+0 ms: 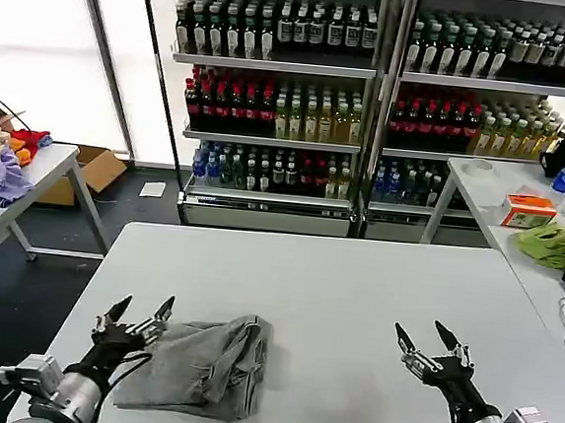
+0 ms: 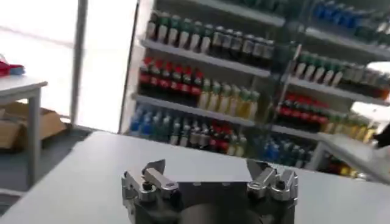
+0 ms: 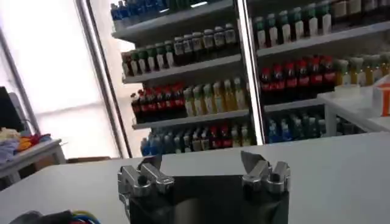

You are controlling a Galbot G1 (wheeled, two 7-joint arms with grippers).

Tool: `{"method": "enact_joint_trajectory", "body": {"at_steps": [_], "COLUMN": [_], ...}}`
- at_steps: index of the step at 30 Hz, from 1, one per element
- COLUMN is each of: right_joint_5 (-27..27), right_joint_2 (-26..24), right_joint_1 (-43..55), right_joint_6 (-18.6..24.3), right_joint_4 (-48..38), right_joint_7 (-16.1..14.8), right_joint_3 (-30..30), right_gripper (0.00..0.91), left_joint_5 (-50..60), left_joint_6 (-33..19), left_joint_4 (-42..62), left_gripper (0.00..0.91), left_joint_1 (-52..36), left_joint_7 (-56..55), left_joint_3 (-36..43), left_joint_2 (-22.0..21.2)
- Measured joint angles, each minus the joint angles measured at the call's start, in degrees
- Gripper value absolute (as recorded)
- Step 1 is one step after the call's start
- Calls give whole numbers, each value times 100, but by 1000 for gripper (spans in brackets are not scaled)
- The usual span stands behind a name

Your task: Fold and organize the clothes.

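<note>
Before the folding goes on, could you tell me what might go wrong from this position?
1. The crumpled light grey cotton shirt lies bunched in layers, so the open left gripper at its edge may pinch several at once.
2. It sits near the white table's front edge and could be dragged off.
3. The open right gripper hovers far from it, a long reach.

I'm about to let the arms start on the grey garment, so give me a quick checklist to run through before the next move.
1. Left claw open: ok.
2. Right claw open: ok.
3. Crumpled light grey cotton garment lying loose on the white table, held by neither claw: ok.
4. Garment spread flat for folding: not ok, it is bunched.
5. Left claw beside the garment's edge: ok.
6. Right claw near the garment: not ok, it is far off to the side.
</note>
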Motion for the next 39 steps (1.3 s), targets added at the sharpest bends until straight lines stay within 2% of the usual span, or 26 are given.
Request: {"method": "enact_joint_trajectory", "body": {"at_steps": [7, 16, 17, 18, 19, 21, 22, 39], "right_joint_5": [-39, 0, 8, 11, 18, 43, 57, 195], "right_joint_2": [167, 340, 355, 362, 367, 366, 363, 296], "right_joint_1": [-49, -73, -87, -96, -103, -107, -103, -25], "right_joint_6": [29, 47, 54, 59, 62, 62, 62, 74], "right_joint_4": [34, 141, 159, 169, 180, 188, 189, 114], "right_joint_7": [88, 176, 177, 181, 185, 197, 204, 298], "right_joint_3": [-34, 54, 72, 84, 97, 131, 146, 200], "right_gripper": [907, 907, 907, 907, 907, 907, 907, 907], "left_joint_5": [745, 1482, 1562, 1631, 1691, 1778, 1814, 1654], "left_joint_6": [13, -58, -69, -83, -97, -157, -190, -525], "left_joint_4": [571, 1043, 1092, 1136, 1174, 1224, 1234, 1380], "left_gripper": [907, 897, 605, 272, 161, 30, 10, 10], "left_joint_1": [62, 102, 105, 102, 97, 112, 123, 135], "left_joint_7": [123, 214, 219, 224, 227, 248, 254, 243], "left_joint_3": [-98, 188, 242, 288, 331, 416, 449, 783], "left_joint_2": [-364, -817, -864, -900, -930, -997, -1027, -1402]}}
